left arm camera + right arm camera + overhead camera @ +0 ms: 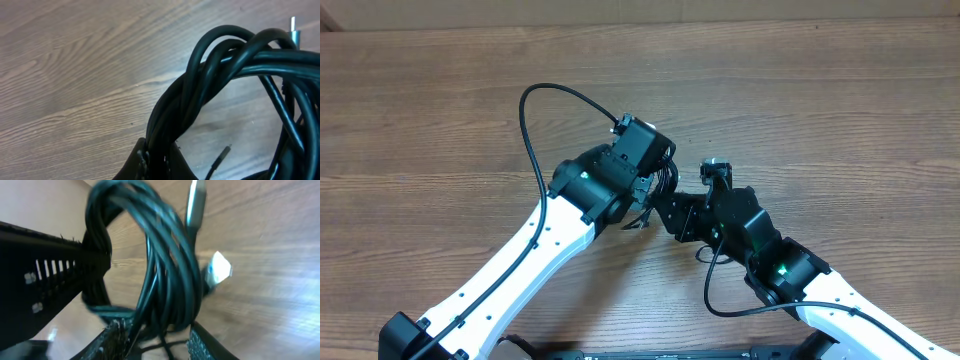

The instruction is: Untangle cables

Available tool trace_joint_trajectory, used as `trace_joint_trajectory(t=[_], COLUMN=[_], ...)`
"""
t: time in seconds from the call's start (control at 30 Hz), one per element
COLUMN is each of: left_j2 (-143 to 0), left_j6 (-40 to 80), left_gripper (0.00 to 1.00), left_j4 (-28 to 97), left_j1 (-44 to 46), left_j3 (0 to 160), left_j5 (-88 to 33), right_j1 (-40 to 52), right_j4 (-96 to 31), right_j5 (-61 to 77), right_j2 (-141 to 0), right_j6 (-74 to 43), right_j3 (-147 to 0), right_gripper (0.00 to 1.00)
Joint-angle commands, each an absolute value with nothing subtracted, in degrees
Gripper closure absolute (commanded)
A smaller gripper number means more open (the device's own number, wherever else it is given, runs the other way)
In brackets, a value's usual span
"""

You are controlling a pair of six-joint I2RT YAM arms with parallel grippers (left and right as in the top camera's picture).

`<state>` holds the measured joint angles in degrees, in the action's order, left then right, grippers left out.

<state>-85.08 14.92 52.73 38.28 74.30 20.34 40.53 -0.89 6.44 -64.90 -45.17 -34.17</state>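
Note:
The cables (215,65) are a twisted coil of thin black cords held above the wooden table. My left gripper (157,155) is shut on one side of the coil, with the strands pinched between its jaws. In the right wrist view the coil (165,255) hangs in front of me, and my right gripper (157,335) is open, its jaws standing either side of the lower strands with a gap on the left. The left gripper (95,265) grips the coil from the left there. Metal plug ends (196,202) stick out. From overhead both grippers meet over the cables (663,183).
The wooden table (820,110) spreads all around. A thick black arm wire (535,120) loops up behind the left arm, and another (720,295) loops beside the right arm. A loose cord end (222,155) dangles below the coil.

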Motion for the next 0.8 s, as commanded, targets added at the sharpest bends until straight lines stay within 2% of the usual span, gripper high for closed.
trace_joint_trajectory(t=[0.0, 0.33, 0.4, 0.5, 0.7, 0.77], left_j2=[-84.12, -84.12, -84.12, -84.12, -84.12, -84.12], left_j6=[20.29, 20.62, 20.58, 20.6, 20.58, 20.58], left_gripper=[0.96, 0.96, 0.96, 0.96, 0.96, 0.96], left_j4=[51.77, 50.33, 50.52, 51.0, 50.26, 50.3], left_j1=[38.39, 38.39, 38.39, 38.15, 36.45, 35.55], left_j3=[75.59, 75.59, 75.59, 75.59, 75.59, 75.59], left_j5=[24.23, 13.32, 13.45, 16.88, 26.41, 28.08], right_j1=[40.82, 40.82, 40.82, 40.82, 40.82, 40.82], right_j4=[-0.47, -0.47, -0.45, -0.03, -0.12, -0.32], right_j5=[10.66, 11.0, 11.0, 11.27, 15.03, 16.75], right_j2=[-64.79, -68.03, -68.84, -68.6, -66.26, -65.41], right_j6=[-52.66, -52.16, -51.33, -50.96, -50.98, -51.0], right_j3=[-35.73, -35.7, -35.7, -35.73, -35.73, -35.73], right_gripper=[0.6, 0.61, 0.67, 0.85, 0.96, 0.96])
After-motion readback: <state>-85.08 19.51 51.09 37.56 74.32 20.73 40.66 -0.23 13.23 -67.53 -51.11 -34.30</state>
